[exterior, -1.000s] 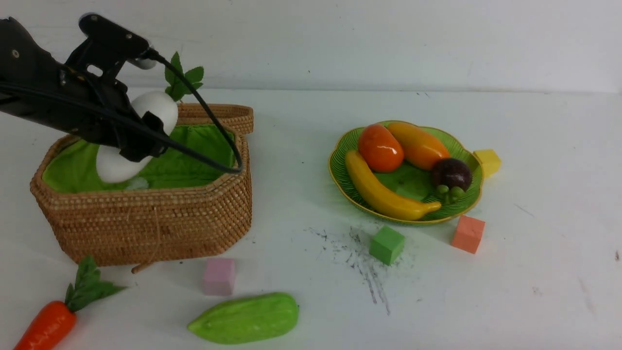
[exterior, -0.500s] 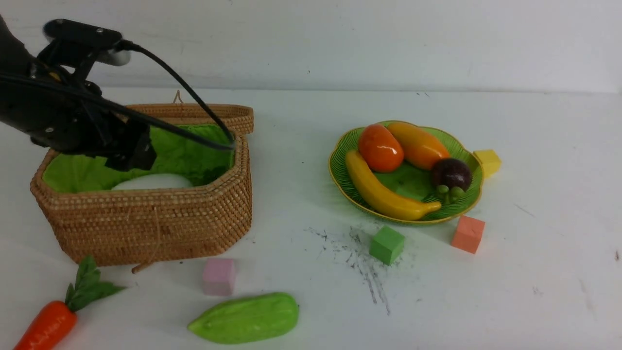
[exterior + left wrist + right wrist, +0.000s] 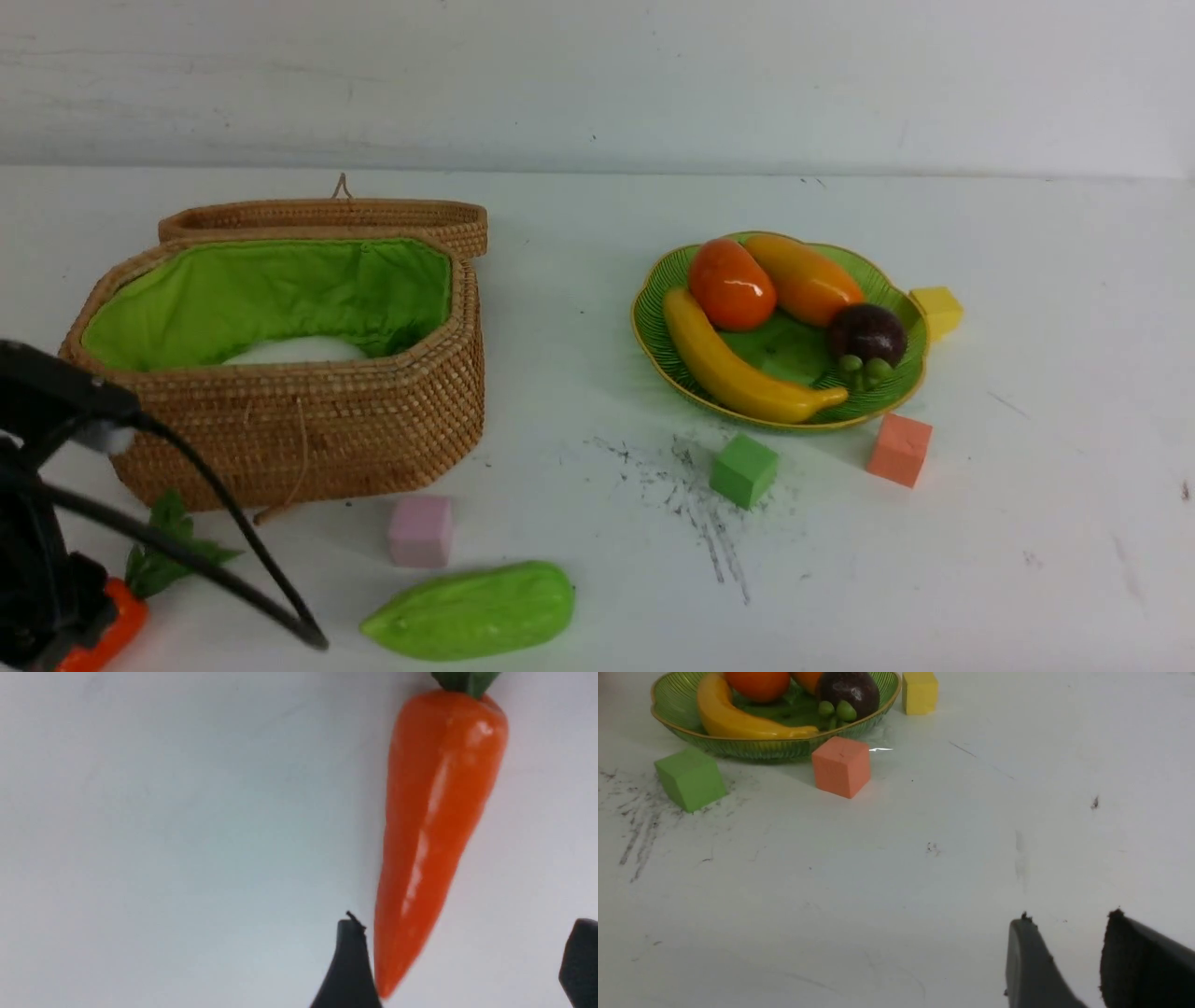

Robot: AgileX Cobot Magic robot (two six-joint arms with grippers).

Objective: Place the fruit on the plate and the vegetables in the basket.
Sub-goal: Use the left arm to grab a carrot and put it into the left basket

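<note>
The tan wicker basket (image 3: 280, 429) stands open at the left, and the white radish (image 3: 299, 350) lies inside on its green lining. The carrot (image 3: 117, 621) lies on the table in front of the basket, partly hidden by my left arm (image 3: 37, 579). In the left wrist view my left gripper (image 3: 465, 935) is open, with the carrot's (image 3: 439, 826) pointed tip between its fingers, close to one finger (image 3: 348, 966). The green gourd (image 3: 471, 611) lies near the front edge. On the green plate (image 3: 653, 345) sit the banana (image 3: 738, 369), persimmon (image 3: 730, 285), mango (image 3: 803, 278) and mangosteen (image 3: 868, 334). My right gripper (image 3: 1069, 924) is open and empty.
Foam cubes stand about: pink (image 3: 420, 530) in front of the basket, and green (image 3: 743, 469), salmon (image 3: 898, 449) and yellow (image 3: 936, 310) around the plate. The basket lid (image 3: 327, 217) hangs open behind the basket. Dark scuff marks (image 3: 691, 504) streak the table.
My left gripper let go of the radish, which now lies in the basket. The arm then swung from above the basket down to the carrot at the front left.
</note>
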